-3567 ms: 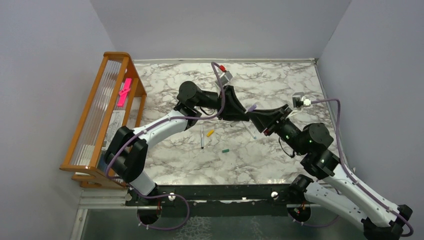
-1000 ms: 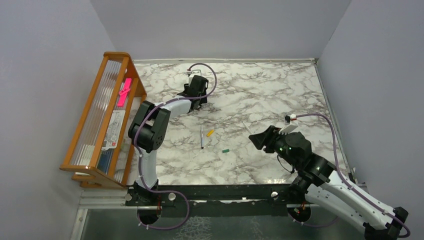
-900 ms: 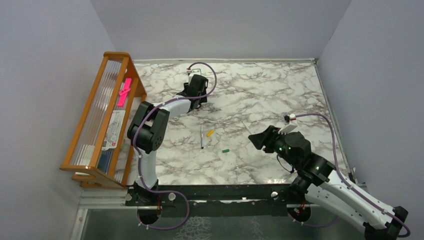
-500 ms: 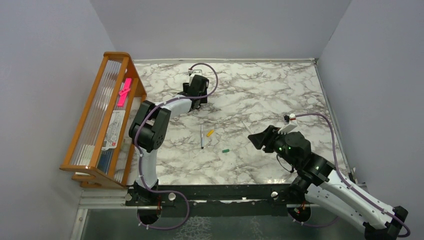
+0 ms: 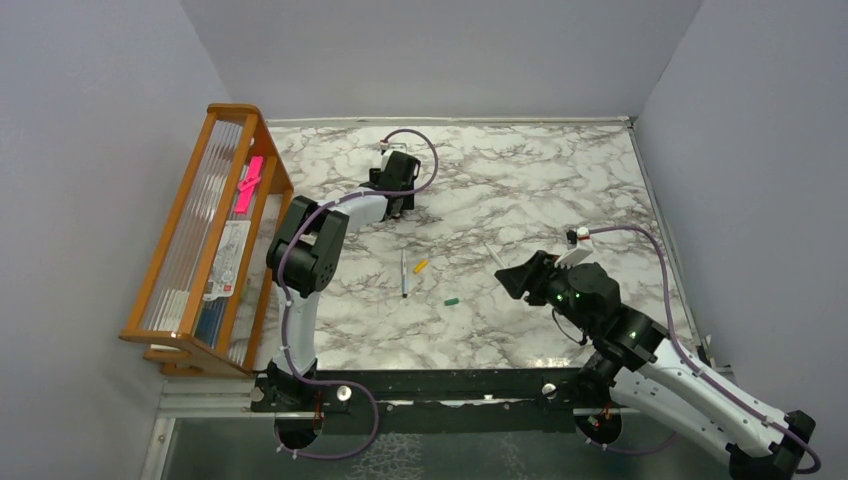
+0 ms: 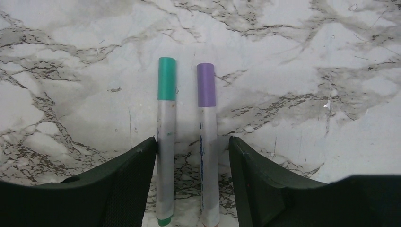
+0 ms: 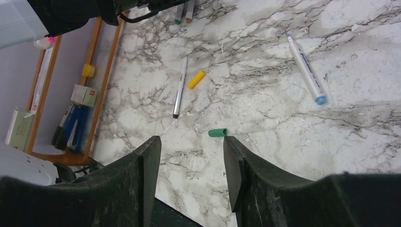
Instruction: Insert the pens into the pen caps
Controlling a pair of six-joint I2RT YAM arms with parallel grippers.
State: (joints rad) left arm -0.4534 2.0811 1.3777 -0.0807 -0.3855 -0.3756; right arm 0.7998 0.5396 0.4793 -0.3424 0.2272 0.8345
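While the right gripper (image 7: 190,142) hangs well above the near side of the marble table (image 5: 540,180), its jaws stand well apart with nothing in them. Just ahead of the fingertips, in line with the gap, lies the green cap (image 7: 217,133) on its side (clear of both fingers).

Further out and to the left, a dark-tipped pen (image 7: 179,87) lies bare on the marble. The yellow-orange cap (image 7: 196,79) sits just beside it, not touching. Off to the right, a blue-ended pen (image 7: 306,70) lies alone.

Now the far side: the left gripper (image 6: 193,142) is down at the tabletop, jaws parted, and two pens lie side by side in the gap. The teal-capped pen (image 6: 166,142) runs close along one finger's edge, touching or not I can't tell. The purple-capped pen (image 6: 208,142) lies apart from the other finger. Both rest flat, caps pointing away from the wrist, neither one squeezed.
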